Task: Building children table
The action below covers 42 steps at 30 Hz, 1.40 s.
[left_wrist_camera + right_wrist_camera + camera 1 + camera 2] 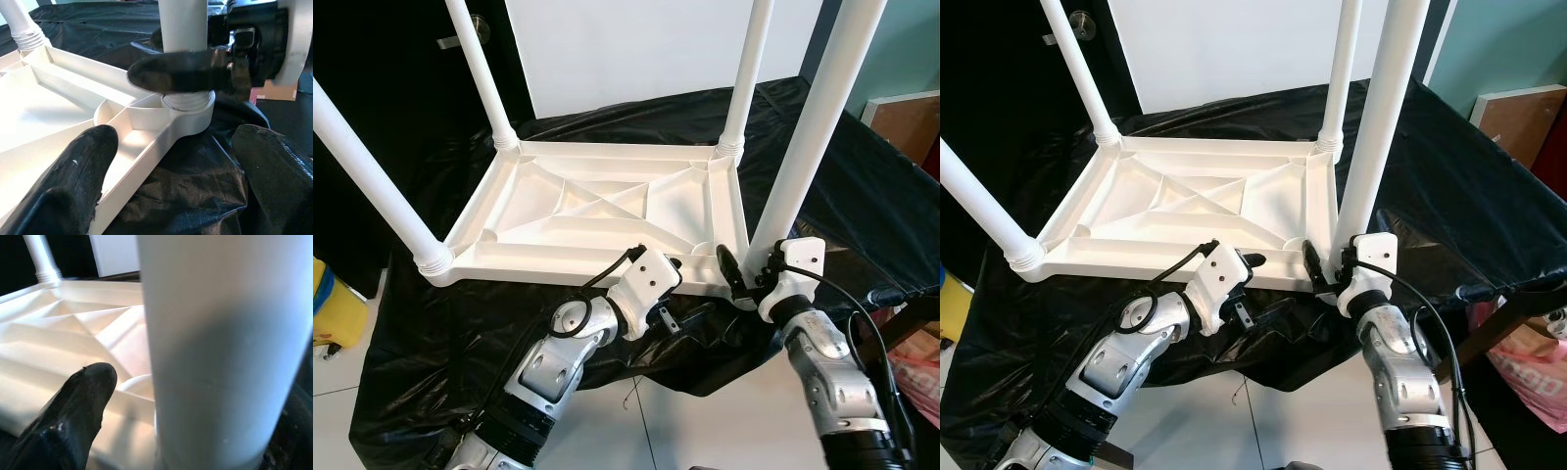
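Note:
A white plastic children's table (pixel 597 211) lies upside down on a black cloth (pixel 862 186), with its legs pointing up. My right gripper (pixel 752 266) is open at the base of the near right leg (pixel 813 127), one finger (pixel 78 416) on either side of it. In the right wrist view a gap shows between that finger and the leg (pixel 225 347). My left gripper (pixel 171 161) is open at the table's near edge, just left of that corner, with its fingers (pixel 73 186) spread on either side of the rim. It holds nothing.
The cloth-covered surface ends just before me, with white floor tiles (pixel 705 421) below. A yellow object (pixel 333 304) stands on the floor at the left. A pink bag (pixel 1538 382) and a wooden board (pixel 911 122) are at the right. A dark door (pixel 401 59) stands behind.

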{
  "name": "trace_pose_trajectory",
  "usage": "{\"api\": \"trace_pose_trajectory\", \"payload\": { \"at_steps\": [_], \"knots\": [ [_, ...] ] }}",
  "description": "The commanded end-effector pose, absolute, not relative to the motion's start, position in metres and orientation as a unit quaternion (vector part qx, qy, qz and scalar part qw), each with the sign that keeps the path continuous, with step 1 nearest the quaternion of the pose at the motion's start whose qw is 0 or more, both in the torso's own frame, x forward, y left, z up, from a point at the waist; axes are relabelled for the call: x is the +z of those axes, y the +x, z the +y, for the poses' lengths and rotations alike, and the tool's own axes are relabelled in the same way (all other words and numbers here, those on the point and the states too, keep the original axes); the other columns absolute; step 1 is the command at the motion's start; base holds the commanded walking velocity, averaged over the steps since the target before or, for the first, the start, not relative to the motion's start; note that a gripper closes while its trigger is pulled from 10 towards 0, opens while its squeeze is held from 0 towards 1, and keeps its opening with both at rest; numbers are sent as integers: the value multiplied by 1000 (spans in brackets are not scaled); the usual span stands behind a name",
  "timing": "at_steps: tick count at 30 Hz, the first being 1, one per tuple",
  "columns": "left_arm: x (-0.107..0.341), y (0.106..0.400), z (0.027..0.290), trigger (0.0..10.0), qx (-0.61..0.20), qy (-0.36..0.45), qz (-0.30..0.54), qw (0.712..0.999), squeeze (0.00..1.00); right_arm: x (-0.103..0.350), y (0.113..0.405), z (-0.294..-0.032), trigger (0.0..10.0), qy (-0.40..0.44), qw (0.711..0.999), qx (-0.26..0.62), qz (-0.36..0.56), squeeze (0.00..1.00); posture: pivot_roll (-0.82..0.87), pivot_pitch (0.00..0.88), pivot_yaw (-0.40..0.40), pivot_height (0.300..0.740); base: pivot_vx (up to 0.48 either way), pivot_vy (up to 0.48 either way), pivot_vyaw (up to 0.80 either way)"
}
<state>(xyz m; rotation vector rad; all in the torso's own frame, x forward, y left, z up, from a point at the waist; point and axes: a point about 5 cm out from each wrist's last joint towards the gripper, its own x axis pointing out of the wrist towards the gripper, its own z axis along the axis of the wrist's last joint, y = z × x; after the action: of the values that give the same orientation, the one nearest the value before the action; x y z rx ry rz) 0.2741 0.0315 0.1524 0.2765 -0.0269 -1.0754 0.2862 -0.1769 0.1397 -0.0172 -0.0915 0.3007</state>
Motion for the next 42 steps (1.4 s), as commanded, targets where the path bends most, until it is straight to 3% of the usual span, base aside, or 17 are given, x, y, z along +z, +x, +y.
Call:
{"api": "trace_pose_trajectory", "payload": {
  "at_steps": [1, 7, 13, 14, 16, 17, 30, 31, 42],
  "knots": [
    [149, 275, 32, 10000, -510, 141, -3, 849, 0, 136, 285, -173, 10000, -1, 985, 170, -35, 0, -206, 66, 12, 740, 0, 0, 0],
    [149, 276, 31, 10000, -511, 140, -3, 848, 0, 137, 297, -184, 10000, -60, 964, 260, -9, 0, -206, 66, 11, 740, 0, 0, 0],
    [149, 275, 30, 10000, -511, 139, -4, 848, 0, 139, 306, -183, 10000, -81, 956, 282, -7, 0, -203, 64, 4, 740, 0, 0, 0],
    [149, 275, 30, 10000, -510, 139, -4, 849, 0, 140, 308, -184, 2431, -86, 954, 287, -5, 0, -194, 63, -7, 740, 0, 0, 0],
    [149, 275, 30, 10000, -510, 139, -4, 849, 0, 140, 308, -184, 2431, -86, 954, 287, -5, 0, -194, 63, -7, 740, 0, 0, 0],
    [149, 276, 30, 10000, -507, 138, -5, 851, 0, 138, 310, -187, 0, -89, 953, 288, 0, 0, -193, 63, -9, 740, 0, 0, 0],
    [148, 275, 33, 10000, -501, 136, -5, 855, 0, 124, 306, -194, 0, -85, 950, 298, 28, 0, -182, 55, -19, 740, 0, 0, 0],
    [148, 275, 33, 10000, -500, 136, -5, 855, 0, 123, 306, -194, 10000, -80, 953, 292, 28, 0, -184, 51, -17, 740, 0, 0, 0],
    [149, 275, 32, 10000, -508, 142, -6, 850, 0, 116, 307, -188, 10000, -82, 978, 191, 23, 0, -191, 44, -1, 740, 0, 0, 0]
  ]
}}
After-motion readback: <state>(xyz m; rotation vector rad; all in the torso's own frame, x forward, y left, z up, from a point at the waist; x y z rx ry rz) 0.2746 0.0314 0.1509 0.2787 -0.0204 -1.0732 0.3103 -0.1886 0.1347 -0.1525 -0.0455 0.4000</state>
